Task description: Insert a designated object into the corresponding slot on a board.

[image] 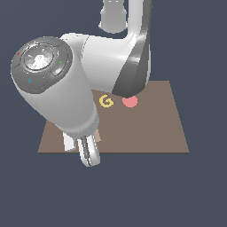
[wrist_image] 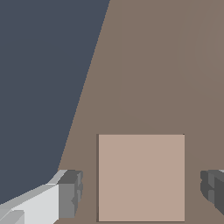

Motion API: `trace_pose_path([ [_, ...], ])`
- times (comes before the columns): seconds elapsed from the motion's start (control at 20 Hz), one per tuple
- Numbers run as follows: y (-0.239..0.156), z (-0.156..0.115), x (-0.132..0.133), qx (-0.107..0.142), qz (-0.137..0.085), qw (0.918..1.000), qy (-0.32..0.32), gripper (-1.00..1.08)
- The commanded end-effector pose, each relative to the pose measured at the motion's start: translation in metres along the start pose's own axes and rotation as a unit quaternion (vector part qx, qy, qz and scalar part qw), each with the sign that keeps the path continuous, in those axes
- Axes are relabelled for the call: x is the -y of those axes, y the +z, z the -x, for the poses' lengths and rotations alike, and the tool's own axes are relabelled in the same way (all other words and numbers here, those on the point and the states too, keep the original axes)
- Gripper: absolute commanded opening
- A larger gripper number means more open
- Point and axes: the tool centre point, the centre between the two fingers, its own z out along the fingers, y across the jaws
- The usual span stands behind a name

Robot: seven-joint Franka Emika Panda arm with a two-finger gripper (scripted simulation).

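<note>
The tan square block (wrist_image: 141, 177), the designated object, lies flat on the brown board (wrist_image: 166, 65). A thin dark line runs along two of its edges. My gripper (wrist_image: 141, 190) is open and straddles the block. One grey fingertip (wrist_image: 70, 194) stands clear of one side and the other fingertip (wrist_image: 213, 186) clear of the opposite side. In the exterior view the gripper (image: 77, 142) hangs low over the board's (image: 155, 128) front corner on that view's left, mostly hidden behind the arm. No dark slot shows in either view.
A red disc (image: 129, 101) and a yellow letter G (image: 105, 101) lie toward the back of the board. The white arm (image: 66, 88) covers much of the board's left half in the exterior view. The board's edge (wrist_image: 83, 109) passes close by the gripper.
</note>
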Motion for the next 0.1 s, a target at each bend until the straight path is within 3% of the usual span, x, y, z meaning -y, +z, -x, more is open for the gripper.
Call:
trace_pose_path([
  [0.0, 0.0000, 0.0000, 0.0001, 0.000, 0.000, 1.0000, 0.000, 1.00],
  [0.05, 0.0000, 0.0000, 0.0001, 0.000, 0.000, 1.0000, 0.000, 1.00],
])
